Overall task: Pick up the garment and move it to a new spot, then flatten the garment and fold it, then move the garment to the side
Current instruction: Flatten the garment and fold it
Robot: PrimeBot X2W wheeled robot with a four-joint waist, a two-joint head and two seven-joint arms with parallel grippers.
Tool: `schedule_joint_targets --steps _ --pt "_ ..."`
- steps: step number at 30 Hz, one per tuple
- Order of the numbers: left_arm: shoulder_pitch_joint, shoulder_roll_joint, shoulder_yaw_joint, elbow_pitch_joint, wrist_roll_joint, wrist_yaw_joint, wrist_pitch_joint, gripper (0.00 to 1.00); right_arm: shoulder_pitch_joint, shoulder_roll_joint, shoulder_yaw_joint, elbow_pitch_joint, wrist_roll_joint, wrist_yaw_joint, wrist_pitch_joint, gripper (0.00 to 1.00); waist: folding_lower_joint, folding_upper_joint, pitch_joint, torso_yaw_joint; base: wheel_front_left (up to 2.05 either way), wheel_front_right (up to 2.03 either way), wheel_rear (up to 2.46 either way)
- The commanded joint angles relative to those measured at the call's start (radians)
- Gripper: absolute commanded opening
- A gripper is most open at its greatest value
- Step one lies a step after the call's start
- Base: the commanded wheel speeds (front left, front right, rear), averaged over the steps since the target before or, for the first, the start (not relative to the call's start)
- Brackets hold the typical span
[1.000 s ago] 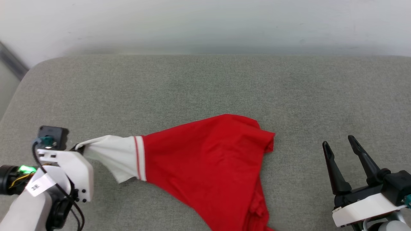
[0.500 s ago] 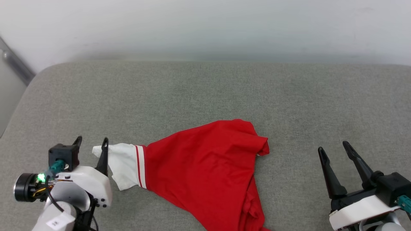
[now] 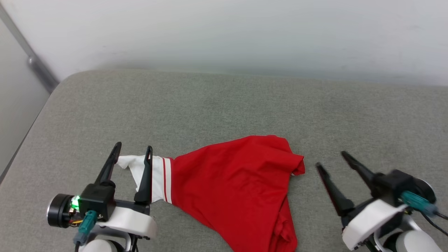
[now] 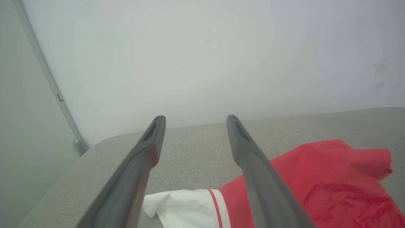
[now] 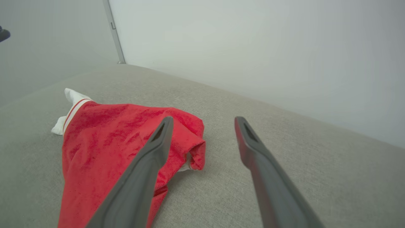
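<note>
A pale wall [image 3: 224, 31] stands behind a wide grey cushion [image 3: 224, 105]. The garment [image 3: 238, 182] lies rumpled on the cushion's near middle, its red body spreading from a bunched far corner down past the bottom edge of the head view. Its white sleeve [image 3: 156, 178] stretches towards the robot's left, with red-and-white trim [image 3: 167, 180] where it joins the red cloth. The right gripper [image 3: 330, 158] hangs near the garment's right corner, apart from it, with its jaws spread wide and nothing between them. The left gripper [image 3: 134, 145] is likewise spread wide and holds nothing. The sleeve's tip lies on the cushion between and below its fingers [image 4: 139, 171]. A thin grey rail [image 3: 38, 66] runs down the wall's left corner.
</note>
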Motion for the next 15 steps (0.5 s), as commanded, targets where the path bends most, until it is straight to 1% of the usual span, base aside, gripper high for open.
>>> schedule_joint_targets --steps 1,4,8,11,15 --pt "0.014 -0.004 -0.001 -0.002 0.003 0.003 -0.005 1.00 -0.020 -0.013 0.018 -0.006 0.001 0.000 0.020 1.00 0.0001 0.0000 0.006 0.007 0.00 0.00 0.00" --pt "0.010 -0.020 -0.005 -0.014 0.018 -0.007 -0.007 1.00 -0.099 -0.052 0.094 0.006 0.028 0.000 0.171 1.00 0.0001 0.0000 0.022 0.023 0.00 0.00 0.00" --pt "-0.007 -0.041 -0.009 -0.012 0.032 -0.026 -0.008 1.00 -0.215 -0.095 0.193 0.073 0.076 0.000 0.394 1.00 0.0001 0.0000 0.041 0.055 0.00 0.00 0.00" --pt "-0.019 -0.057 -0.010 -0.005 0.044 -0.040 -0.007 1.00 -0.299 -0.103 0.234 0.135 0.110 0.000 0.498 1.00 0.0001 0.0000 0.056 0.083 0.00 0.00 0.00" --pt "-0.029 -0.078 -0.003 0.004 0.054 -0.055 -0.007 1.00 -0.376 -0.109 0.269 0.225 0.125 0.000 0.581 1.00 0.0001 0.0000 0.073 0.123 0.00 0.00 0.00"
